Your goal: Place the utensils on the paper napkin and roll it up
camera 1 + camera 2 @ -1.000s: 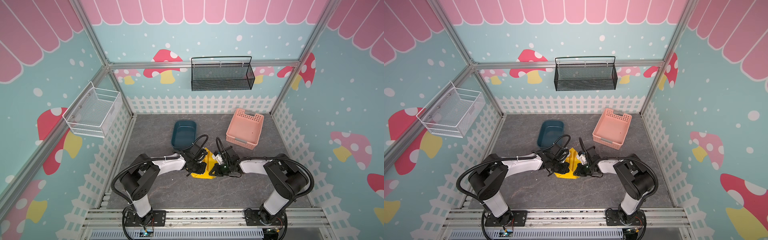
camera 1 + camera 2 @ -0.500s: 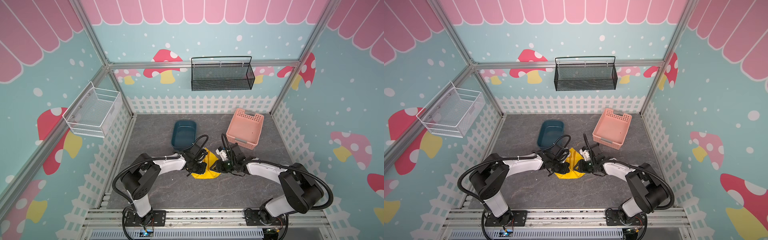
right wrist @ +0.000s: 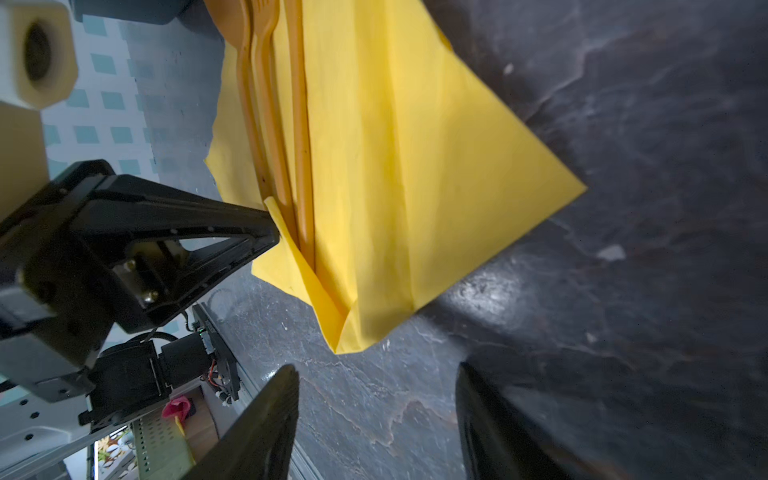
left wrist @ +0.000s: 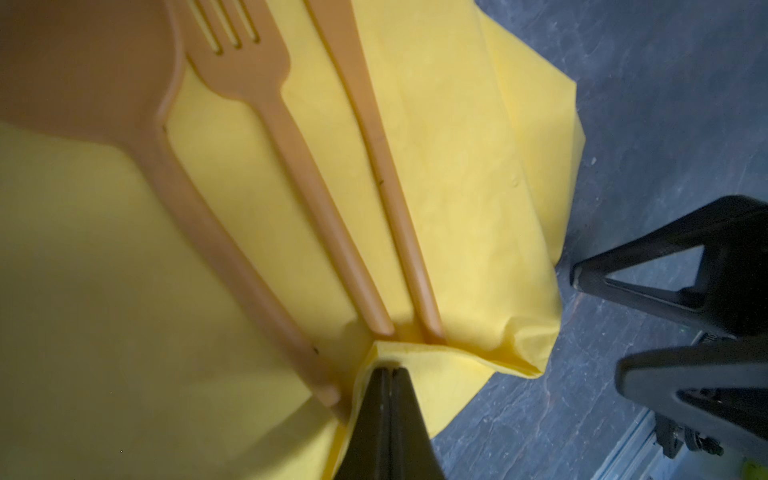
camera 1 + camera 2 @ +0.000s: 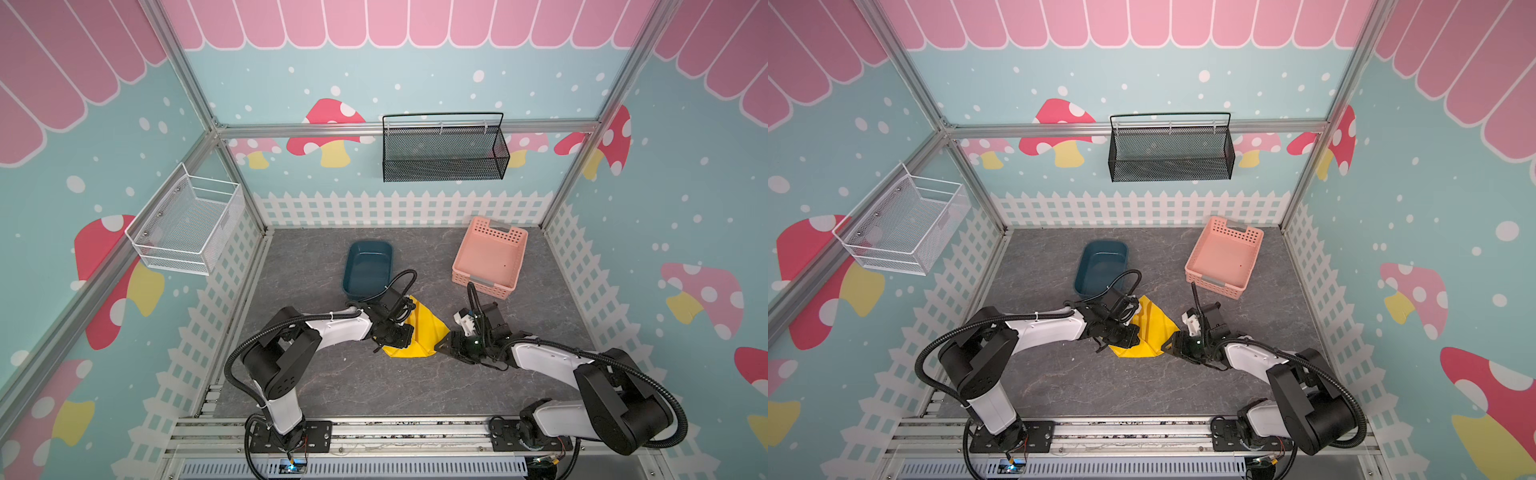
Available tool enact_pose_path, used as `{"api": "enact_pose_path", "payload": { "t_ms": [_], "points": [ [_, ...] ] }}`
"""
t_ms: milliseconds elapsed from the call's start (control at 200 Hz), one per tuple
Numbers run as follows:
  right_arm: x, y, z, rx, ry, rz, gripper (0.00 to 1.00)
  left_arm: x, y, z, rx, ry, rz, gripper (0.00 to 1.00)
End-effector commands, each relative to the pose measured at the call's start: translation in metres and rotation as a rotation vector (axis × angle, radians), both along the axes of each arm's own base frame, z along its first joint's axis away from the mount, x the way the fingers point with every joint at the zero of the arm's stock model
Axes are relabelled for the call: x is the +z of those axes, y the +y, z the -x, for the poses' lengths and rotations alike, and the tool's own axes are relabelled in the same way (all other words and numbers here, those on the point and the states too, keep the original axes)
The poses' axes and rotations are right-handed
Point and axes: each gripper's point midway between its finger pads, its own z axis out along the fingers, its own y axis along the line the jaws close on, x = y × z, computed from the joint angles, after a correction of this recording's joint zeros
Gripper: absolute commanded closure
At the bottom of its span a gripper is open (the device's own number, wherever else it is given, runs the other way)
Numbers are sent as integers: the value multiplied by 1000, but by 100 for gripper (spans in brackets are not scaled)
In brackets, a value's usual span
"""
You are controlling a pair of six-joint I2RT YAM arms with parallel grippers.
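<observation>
Here, both arms reach in low from the front rail with bent elbows, and they meet over the middle of the grey tabletop [image 5: 374, 386]. My left arm stretches forward and to the right with its wrist dipped. That puts the left gripper [image 4: 390, 372] at the near-left edge of the paper napkin [image 5: 426, 330], jaws pressed together and pinching a raised fold of the yellow sheet.

My right arm lies almost flat along the table, forearm pointing left. The right gripper [image 3: 376, 370] sits just beside the napkin's near-right corner without touching it. Its jaws stand well apart, with only bare table between them.

The napkin lies partly folded near the dark blue tub [image 5: 368, 270], and the pink basket [image 5: 488, 257] stands farther back on the right. The orange utensils lie side by side on the napkin, roughly parallel: the spoon [image 4: 83, 62], the fork [image 4: 291, 137] and the knife [image 4: 374, 137]. Their handle ends are close to the pinched fold.
</observation>
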Motion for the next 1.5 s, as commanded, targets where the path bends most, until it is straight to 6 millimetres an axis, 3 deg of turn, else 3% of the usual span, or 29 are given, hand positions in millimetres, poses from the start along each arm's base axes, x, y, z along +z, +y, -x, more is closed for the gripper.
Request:
{"api": "enact_pose_path", "payload": {
  "t_ms": [0, 315, 485, 710, 1141, 1496],
  "points": [
    [3, 2, -2, -28, 11, -56, 37, -3, 2, 1, 15, 14, 4, 100],
    [6, 19, 2, -19, 68, -246, 37, -2, 2, 1, 16, 12, 5, 100],
    [-1, 14, -1, -54, 72, -245, 37, -3, 2, 1, 18, 16, 3, 100],
    [-17, -15, -18, -143, 48, -185, 37, -4, 2, 1, 16, 20, 2, 100],
    [-11, -6, -46, -96, 4, -237, 39, -2, 2, 0, 20, 14, 2, 100],
    [7, -11, -60, -101, -84, -244, 58, -2, 3, 0, 20, 15, 2, 100]
  ]
}}
